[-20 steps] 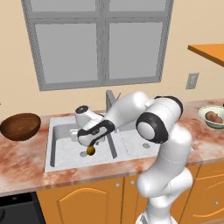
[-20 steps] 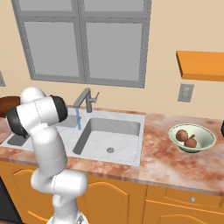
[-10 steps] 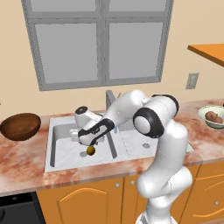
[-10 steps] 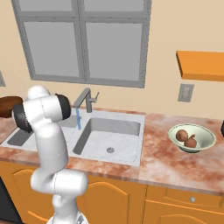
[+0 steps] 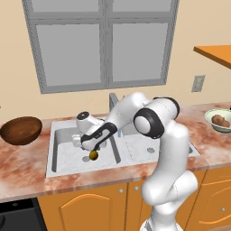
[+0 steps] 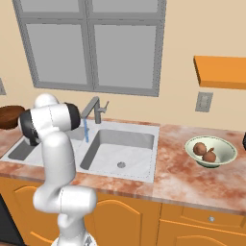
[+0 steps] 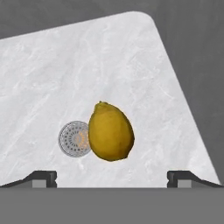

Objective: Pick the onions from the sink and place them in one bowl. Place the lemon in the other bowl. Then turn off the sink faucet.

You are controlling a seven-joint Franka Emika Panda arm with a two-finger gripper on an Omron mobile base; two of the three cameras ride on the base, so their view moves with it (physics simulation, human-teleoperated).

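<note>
Hanging above the marbled sink, end effector with tips spread above a dimpled, oval lemon.

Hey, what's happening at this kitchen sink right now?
The robot's gripper reaches into the left basin of the sink, over the lemon by the drain, fingers apart. Both onions already sit in the pale bowl. The wooden bowl waits on the counter, and the faucet is running.

A kitchen — marble sink, faucet, orange cabinets below a window.
</note>
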